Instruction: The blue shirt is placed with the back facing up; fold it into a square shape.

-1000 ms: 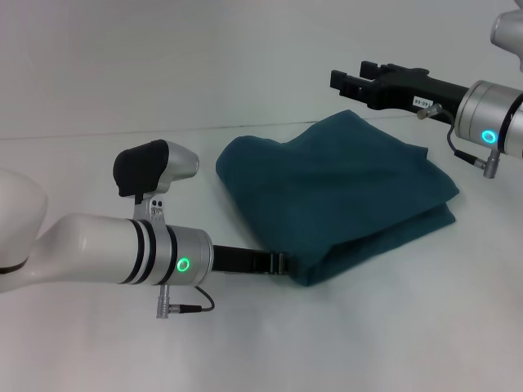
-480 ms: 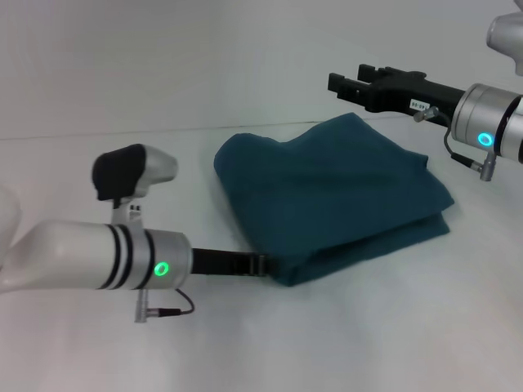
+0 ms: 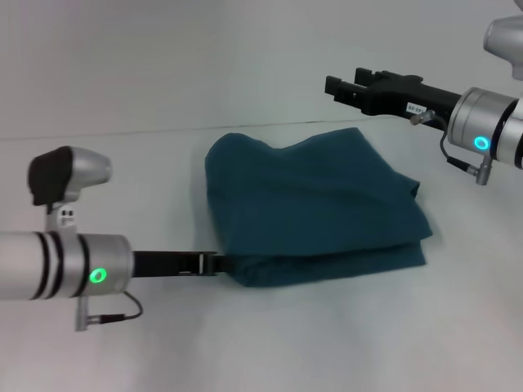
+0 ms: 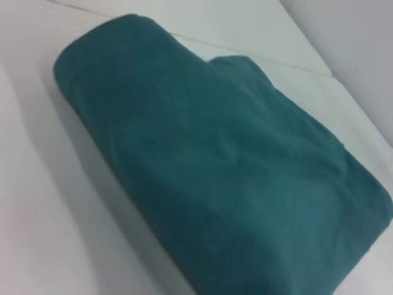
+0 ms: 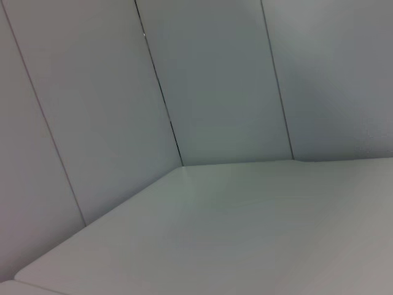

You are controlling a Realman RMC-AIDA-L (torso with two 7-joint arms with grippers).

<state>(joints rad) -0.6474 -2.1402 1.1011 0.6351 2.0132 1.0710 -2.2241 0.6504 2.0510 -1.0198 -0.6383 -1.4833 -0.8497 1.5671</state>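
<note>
The large dark teal-blue soft cotton shirt is lying folded into a thick, roughly square bundle in the middle of the plain white table, its layered edges showing along the near side and its top surface rumpled toward the far edge. The left gripper, slim and black on its silver wrist, is reaching in low from the left and meeting the shirt's near-left corner, its tips touching the fabric there; whether they are pinching the cloth or merely resting against it cannot be told. In the left wrist view the shirt is filling most of the frame as a plump folded pad. The right gripper is hovering above and beyond the shirt's far-right side, well apart from it, with its black fingers spread apart and holding nothing.
</note>
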